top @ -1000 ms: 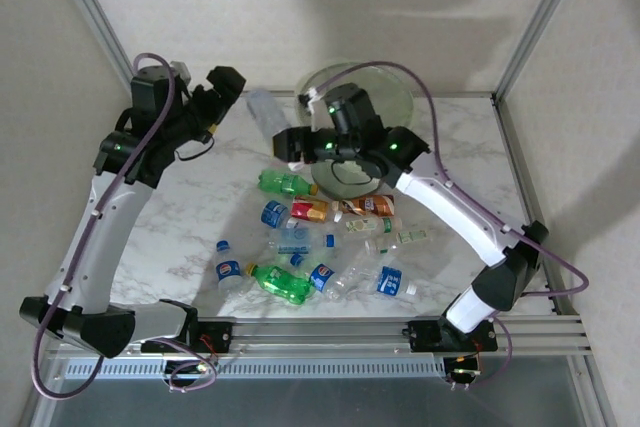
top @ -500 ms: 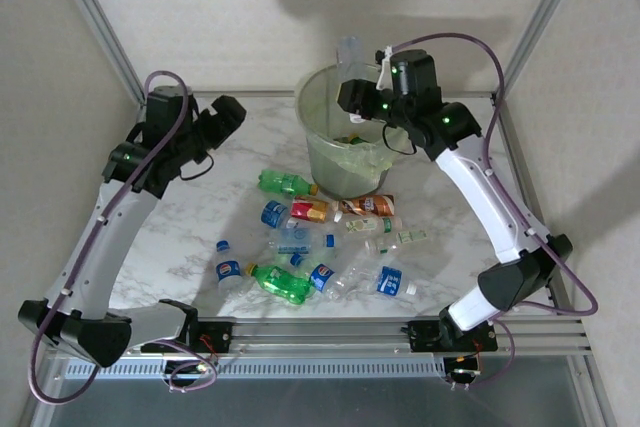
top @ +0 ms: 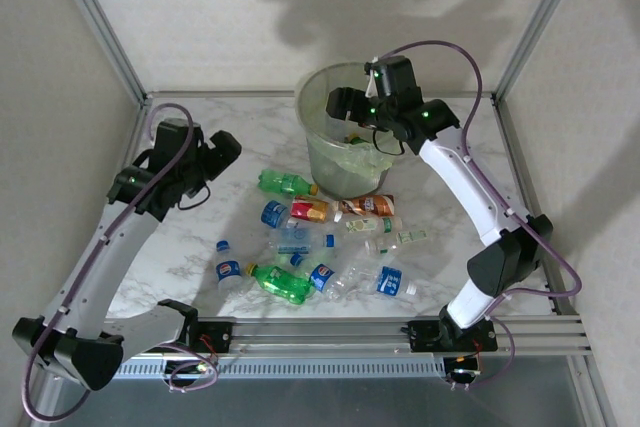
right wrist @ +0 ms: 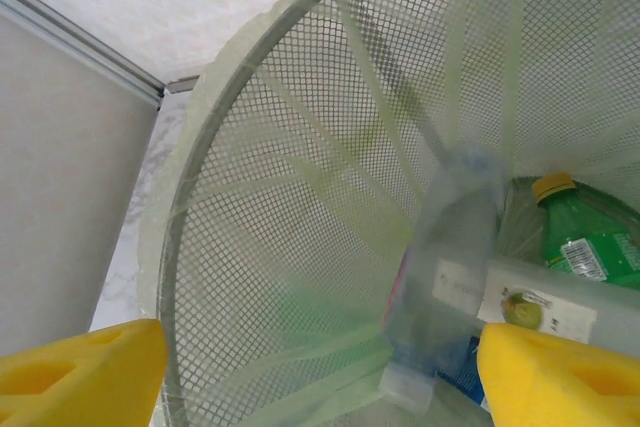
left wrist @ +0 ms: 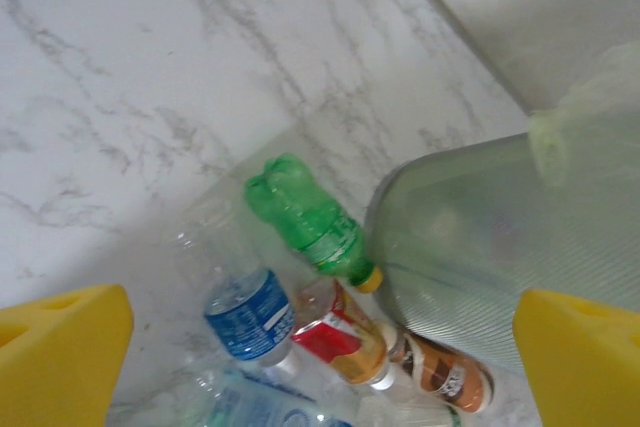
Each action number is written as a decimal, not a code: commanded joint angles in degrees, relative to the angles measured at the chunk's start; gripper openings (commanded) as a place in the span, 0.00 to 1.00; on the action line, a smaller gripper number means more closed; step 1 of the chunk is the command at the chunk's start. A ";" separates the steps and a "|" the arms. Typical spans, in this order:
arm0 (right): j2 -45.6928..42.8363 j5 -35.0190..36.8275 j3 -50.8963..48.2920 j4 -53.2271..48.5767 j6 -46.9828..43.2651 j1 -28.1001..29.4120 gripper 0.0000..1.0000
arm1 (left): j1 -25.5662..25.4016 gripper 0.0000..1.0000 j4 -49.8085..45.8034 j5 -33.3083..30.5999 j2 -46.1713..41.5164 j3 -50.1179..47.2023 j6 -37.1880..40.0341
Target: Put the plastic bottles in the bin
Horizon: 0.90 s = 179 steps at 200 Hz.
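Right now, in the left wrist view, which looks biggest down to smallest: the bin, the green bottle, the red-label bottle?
1. bin, largest by far, though cut off by the frame edge.
2. green bottle.
3. red-label bottle, somewhat smaller; partly overlapped, so the gap is unsure.

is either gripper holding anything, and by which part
Nothing is held. The left gripper is open near the scattered bottles; the right gripper is open over the bin, a clear bottle loose inside.

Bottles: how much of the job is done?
Done: a clear bottle and a green bottle lie in the bin. In hand: nothing; the right tool is open above the bin, the left tool open. Left: about a dozen in the pile.
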 commanded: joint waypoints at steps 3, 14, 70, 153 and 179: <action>-0.53 2.29 2.82 -1.12 -0.90 -0.06 0.82 | -1.17 0.98 -3.59 -3.01 -2.01 -2.33 -1.57; -1.34 2.33 3.07 -0.74 -1.10 -0.06 0.82 | -2.12 0.98 -4.57 -3.96 -2.95 -3.79 -2.74; -8.70 -3.88 -2.21 5.94 -2.70 1.39 0.80 | -5.88 0.93 -10.32 -7.04 -10.20 -16.31 -12.12; -11.29 -10.77 -10.47 11.83 -2.89 10.16 0.79 | -6.42 0.84 -4.83 -1.04 -12.68 -35.19 -15.81; -10.33 -11.50 -10.57 11.42 -2.40 11.26 0.79 | -6.93 0.86 -0.95 0.23 -11.18 -37.28 -15.43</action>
